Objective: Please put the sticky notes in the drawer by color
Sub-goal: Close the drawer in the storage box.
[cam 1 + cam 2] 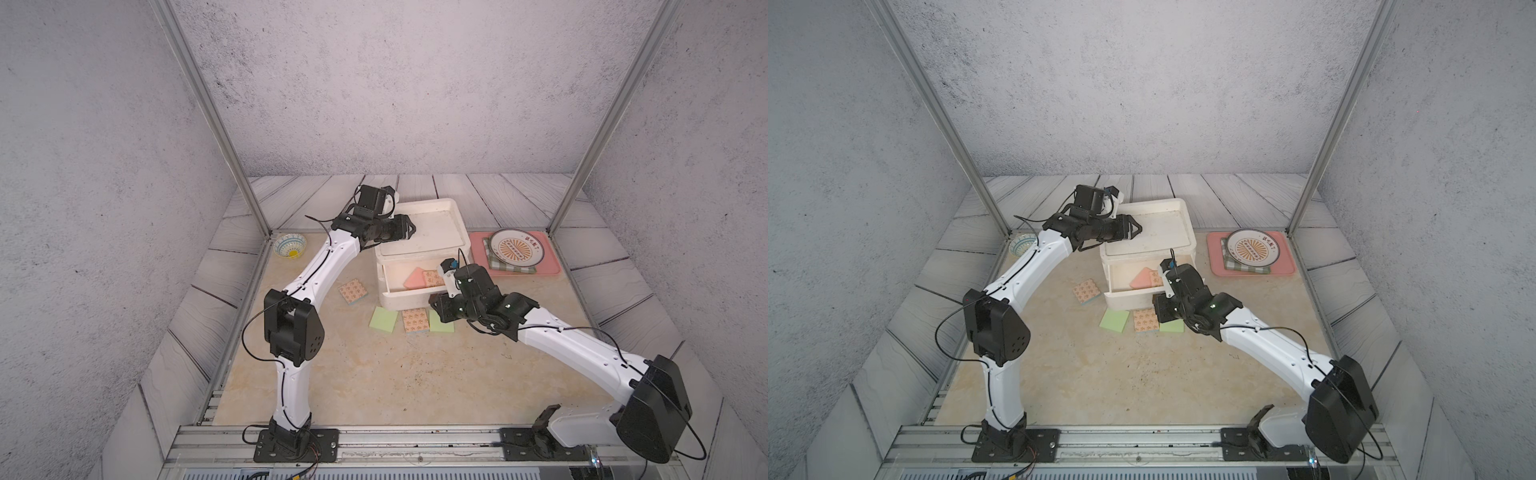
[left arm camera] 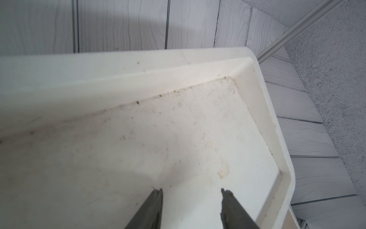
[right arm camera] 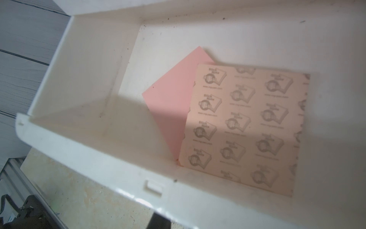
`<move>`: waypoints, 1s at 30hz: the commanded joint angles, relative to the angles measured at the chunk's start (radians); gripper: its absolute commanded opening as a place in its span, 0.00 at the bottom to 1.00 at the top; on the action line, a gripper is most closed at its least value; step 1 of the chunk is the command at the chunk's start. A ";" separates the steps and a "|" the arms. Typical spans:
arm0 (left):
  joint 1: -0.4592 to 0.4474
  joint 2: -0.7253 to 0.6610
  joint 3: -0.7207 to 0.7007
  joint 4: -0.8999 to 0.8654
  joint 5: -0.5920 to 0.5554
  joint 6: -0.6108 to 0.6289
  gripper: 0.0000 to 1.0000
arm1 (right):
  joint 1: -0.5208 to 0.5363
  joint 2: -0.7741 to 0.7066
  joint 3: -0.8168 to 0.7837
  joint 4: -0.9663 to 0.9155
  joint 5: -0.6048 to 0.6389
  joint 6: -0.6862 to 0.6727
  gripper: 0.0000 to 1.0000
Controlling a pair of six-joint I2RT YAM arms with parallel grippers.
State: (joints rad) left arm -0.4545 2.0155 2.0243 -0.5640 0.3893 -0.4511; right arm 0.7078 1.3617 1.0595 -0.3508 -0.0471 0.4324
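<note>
The left gripper (image 2: pixel 191 193) has its jaws parted with nothing between them. Its fingertips (image 2: pixel 154 208) are poised just over the stained, recessed top of the white boxy plastic drawer chest (image 1: pixel 436 228), toward the chest's left side in both top views.

The right gripper (image 1: pixel 436 300) sits low at the front wall of the pulled-out drawer (image 3: pixel 95 164), near its middle. The right wrist view shows only one dark finger edge, so I cannot tell whether the jaws are wide or closed, and no held item can be seen.

The pulled-out drawer is the one directly under the recessed top. It holds a plain pink square pad (image 3: pixel 168 103) lying cornerwise and an orange-patterned square pad (image 3: pixel 247 123) that overlaps the pink one's edge.

Three pads lie in a row on the beige marbled tabletop (image 1: pixel 374 374), just in front of the drawer: a light green pad (image 1: pixel 383 320), a second orange-patterned pad (image 1: pixel 415 321) and a second light green pad (image 1: pixel 442 324) — the last partly hidden under the right wrist. A third orange-patterned pad (image 1: pixel 353 291) lies alone to the left of the chest.

Further right, a flat pink tray (image 1: pixel 552 268) carries a green checked cloth (image 1: pixel 511 269) and a round sunburst plate (image 1: pixel 516 248). A small patterned bowl (image 1: pixel 289 245) stands at the far left — well apart from the pads.
</note>
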 commanded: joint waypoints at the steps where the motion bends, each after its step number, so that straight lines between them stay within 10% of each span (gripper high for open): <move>1: 0.000 -0.004 -0.059 -0.070 0.000 0.004 0.53 | -0.006 0.080 0.049 0.188 0.092 -0.023 0.21; 30: 0.053 -0.129 -0.220 -0.047 -0.039 -0.007 0.53 | -0.006 0.445 0.269 0.619 0.169 -0.056 0.23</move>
State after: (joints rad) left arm -0.4126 1.8935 1.8507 -0.4931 0.3630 -0.4526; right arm 0.6945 1.7561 1.2610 0.1898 0.1051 0.4347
